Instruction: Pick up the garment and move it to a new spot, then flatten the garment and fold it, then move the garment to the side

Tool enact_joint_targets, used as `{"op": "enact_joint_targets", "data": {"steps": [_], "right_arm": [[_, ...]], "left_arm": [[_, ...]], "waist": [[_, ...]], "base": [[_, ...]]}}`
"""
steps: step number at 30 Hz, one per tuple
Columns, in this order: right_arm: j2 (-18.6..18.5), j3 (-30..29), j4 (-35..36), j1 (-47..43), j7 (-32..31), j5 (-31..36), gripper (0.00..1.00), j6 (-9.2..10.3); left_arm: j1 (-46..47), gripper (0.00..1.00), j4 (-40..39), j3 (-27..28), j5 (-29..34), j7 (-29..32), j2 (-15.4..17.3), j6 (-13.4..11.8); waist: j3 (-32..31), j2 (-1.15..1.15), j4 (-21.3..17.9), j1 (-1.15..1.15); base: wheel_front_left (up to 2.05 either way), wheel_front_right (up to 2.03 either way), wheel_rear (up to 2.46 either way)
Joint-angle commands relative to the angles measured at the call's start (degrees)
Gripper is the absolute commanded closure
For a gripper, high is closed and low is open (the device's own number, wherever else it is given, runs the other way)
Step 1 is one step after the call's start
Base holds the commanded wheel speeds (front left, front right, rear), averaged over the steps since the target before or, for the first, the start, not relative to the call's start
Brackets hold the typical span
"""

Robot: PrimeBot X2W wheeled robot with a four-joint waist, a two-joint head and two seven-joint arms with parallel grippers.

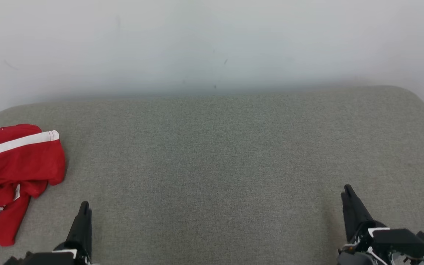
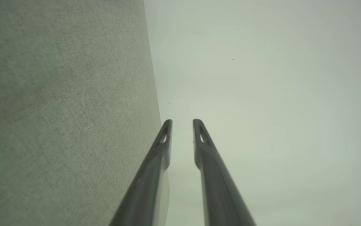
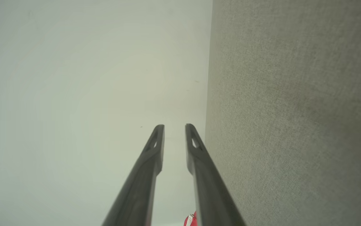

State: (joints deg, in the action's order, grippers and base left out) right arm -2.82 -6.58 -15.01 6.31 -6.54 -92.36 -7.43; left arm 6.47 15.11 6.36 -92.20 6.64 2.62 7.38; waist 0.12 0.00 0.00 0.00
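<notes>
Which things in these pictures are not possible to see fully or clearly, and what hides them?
Red garment, head view: the left edge cuts it off and it lies crumpled, so its type is unclear.
Same garment, right wrist view: a tiny red patch at the bottom edge, too small to read.
Left pincer and right pincer, head view: seen edge-on, so the gap between fingers is hidden there.

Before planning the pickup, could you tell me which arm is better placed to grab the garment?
Left, probably: the red garment lies crumpled close beside the left tool, while the right tool sits far across the grey surface.
</notes>
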Motion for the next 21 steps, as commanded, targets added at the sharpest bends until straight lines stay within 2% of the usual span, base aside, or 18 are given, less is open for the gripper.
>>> {"op": "enact_joint_targets", "data": {"steps": [1,9,21], "right_arm": [[0.01,0.03,-0.13,-0.04,0.00,0.01,0.00,0.01],[-0.60,1.56,-0.07,-0.47,1.72,1.86,0.00,0.06],[-2.29,3.87,-1.12,0.41,5.27,11.90,0.00,0.02]], "left_arm": [[-0.05,0.00,0.05,-0.02,0.00,-0.01,-0.01,0.00],[-0.56,0.00,0.88,-0.97,2.28,-2.05,0.02,0.00],[-0.67,0.00,1.14,-1.44,15.20,-5.29,0.03,0.03]], "waist": [[0.00,0.00,0.00,0.00],[0.08,0.00,0.03,0.00],[0.24,0.00,0.01,0.00]], "base": [[0.00,0.00,0.00],[0.00,0.00,0.00],[0.00,0.00,0.00]]}}
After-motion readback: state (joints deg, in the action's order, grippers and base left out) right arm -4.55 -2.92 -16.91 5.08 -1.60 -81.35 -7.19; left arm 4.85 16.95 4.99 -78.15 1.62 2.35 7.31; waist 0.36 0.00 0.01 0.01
